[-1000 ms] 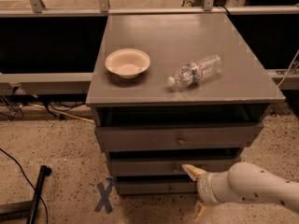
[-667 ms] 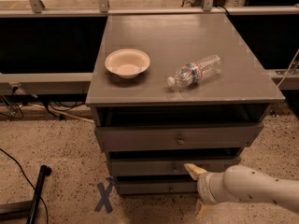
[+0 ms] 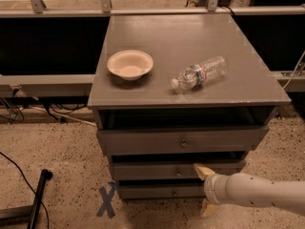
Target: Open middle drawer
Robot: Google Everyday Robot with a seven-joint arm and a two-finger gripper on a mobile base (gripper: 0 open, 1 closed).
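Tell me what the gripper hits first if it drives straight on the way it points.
The gripper, low at right with jaws open, points left. It would probably first meet the front of the grey-painted wooden middle drawer, just right of its small round metal knob; depth is unclear.

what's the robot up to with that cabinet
The robot's arm reaches in from the lower right. Its gripper sits in front of the grey cabinet, just right of the knob on the middle drawer. The jaws stand open and hold nothing. A bowl and a plastic bottle rest on top.
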